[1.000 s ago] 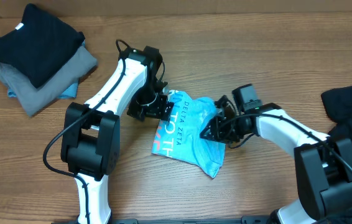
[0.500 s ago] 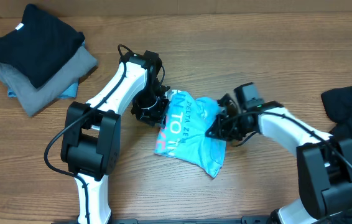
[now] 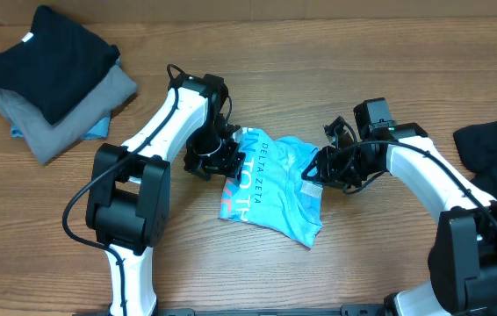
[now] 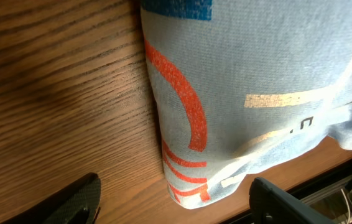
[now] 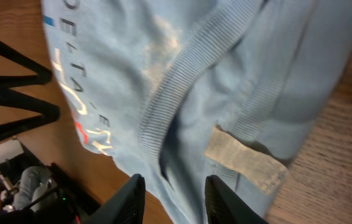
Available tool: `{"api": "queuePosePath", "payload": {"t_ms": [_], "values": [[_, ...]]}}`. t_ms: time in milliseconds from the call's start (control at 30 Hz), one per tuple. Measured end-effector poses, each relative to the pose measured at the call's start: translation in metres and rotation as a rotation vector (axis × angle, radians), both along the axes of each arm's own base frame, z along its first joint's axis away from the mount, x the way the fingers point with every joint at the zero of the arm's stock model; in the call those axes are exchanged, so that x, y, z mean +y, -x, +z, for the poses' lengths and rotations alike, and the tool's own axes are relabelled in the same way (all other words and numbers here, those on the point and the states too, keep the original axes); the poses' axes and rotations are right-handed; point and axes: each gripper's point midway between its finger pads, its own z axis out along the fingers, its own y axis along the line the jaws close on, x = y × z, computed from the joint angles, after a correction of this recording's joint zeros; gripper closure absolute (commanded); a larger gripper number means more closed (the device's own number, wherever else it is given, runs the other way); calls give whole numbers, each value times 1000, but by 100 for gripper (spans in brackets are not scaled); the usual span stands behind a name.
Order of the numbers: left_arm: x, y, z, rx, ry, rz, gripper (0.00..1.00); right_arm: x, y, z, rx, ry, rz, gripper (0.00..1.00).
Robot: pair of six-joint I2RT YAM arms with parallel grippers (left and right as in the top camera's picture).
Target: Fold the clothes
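1. A wooden table (image 3: 336,272) is carrying the whole scene, its grain running left to right in the overhead view.
2. A pale tan band (image 3: 319,9) is bordering its far edge; material unclear.

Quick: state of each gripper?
Left gripper: jaws open, astride a corner of the blue T-shirt, not gripping.
Right gripper: jaws partly apart over the shirt; grip cannot be told.
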Motion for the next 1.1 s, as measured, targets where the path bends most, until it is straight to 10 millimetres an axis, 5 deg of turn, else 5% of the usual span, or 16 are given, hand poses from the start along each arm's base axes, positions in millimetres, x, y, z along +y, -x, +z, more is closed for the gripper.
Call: {"api": "queuePosePath", "payload": {"t_ms": [133, 233, 300, 367, 433, 700, 767, 900, 1000, 1100], "values": [[1, 2, -6, 0, 2, -5, 37, -1, 16, -14, 38, 34, 17, 65], [2, 8, -14, 12, 3, -13, 46, 5, 27, -25, 40, 36, 53, 50], [3, 13, -17, 28, 8, -18, 55, 16, 38, -33, 33, 35, 96, 59], [2, 16, -18, 36, 13, -18, 65, 26, 45, -38, 22, 34, 133, 82], [2, 16, -18, 38, 18, -19, 73, 34, 56, -42, 21, 49, 181, 93], [4, 15, -18, 37, 31, -24, 96, 11, 48, -47, 29, 152, 134, 96], [8, 15, -18, 42, 30, -17, 96, 0, 36, -41, 28, 164, 95, 91], [16, 12, -17, 47, 30, 11, 80, -11, 15, -27, -4, 178, 58, 54], [22, 11, -16, 54, 33, 22, 53, -12, 16, -24, 2, 187, 67, 53], [24, 13, -15, 72, 37, 41, 42, -13, 21, -24, 21, 190, 69, 54]]}}
